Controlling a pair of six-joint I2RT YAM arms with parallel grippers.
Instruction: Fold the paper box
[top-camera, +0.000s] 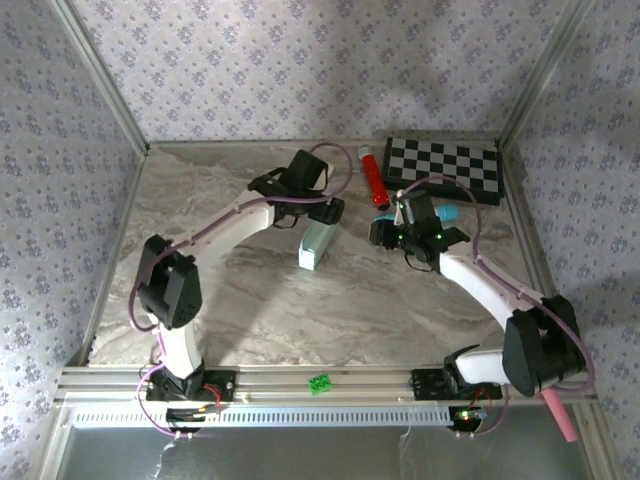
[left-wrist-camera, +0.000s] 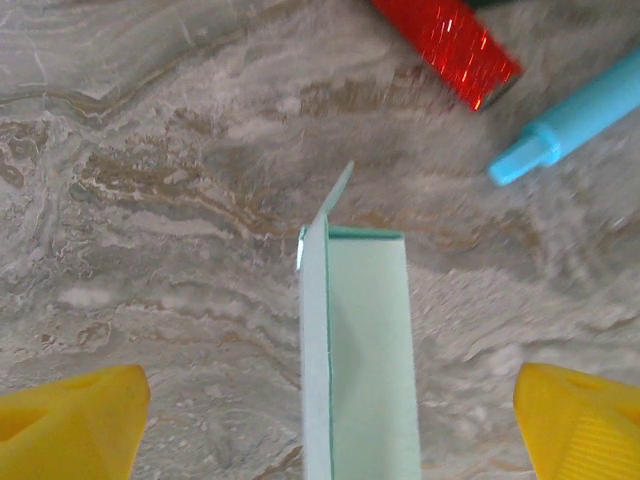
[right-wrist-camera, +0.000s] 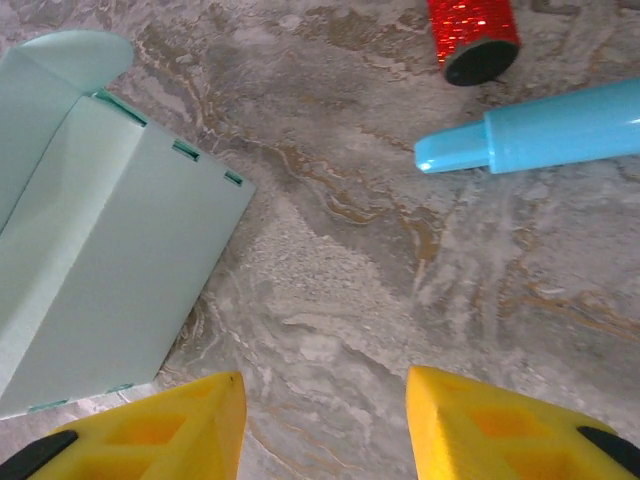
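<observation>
From above, the left arm bends at its elbow on the left and reaches in toward the middle of the table (top-camera: 250, 300), its left hand (top-camera: 325, 212) hanging just over the far end of the one paper box (top-camera: 314, 247). The right arm stretches from the near right corner, its right hand (top-camera: 383, 232) well beside the box. The box is pale mint green, folded slim, near the table's centre. Behind it lie one red tube (top-camera: 373, 177), one blue toy (top-camera: 447, 214) and one checkerboard (top-camera: 445, 168). On the left wrist camera the two yellow fingers (left-wrist-camera: 70, 425) stand spread wide at the lower corners, touching nothing. The box (left-wrist-camera: 365, 340) rises between them as a narrow upright panel with a small flap sticking out at its far end. On the right wrist camera the two yellow fingers (right-wrist-camera: 150, 430) are parted over bare table, holding nothing. The box (right-wrist-camera: 110, 250) lies to their left, a creased panel with small slots along one edge and a rounded flap.
</observation>
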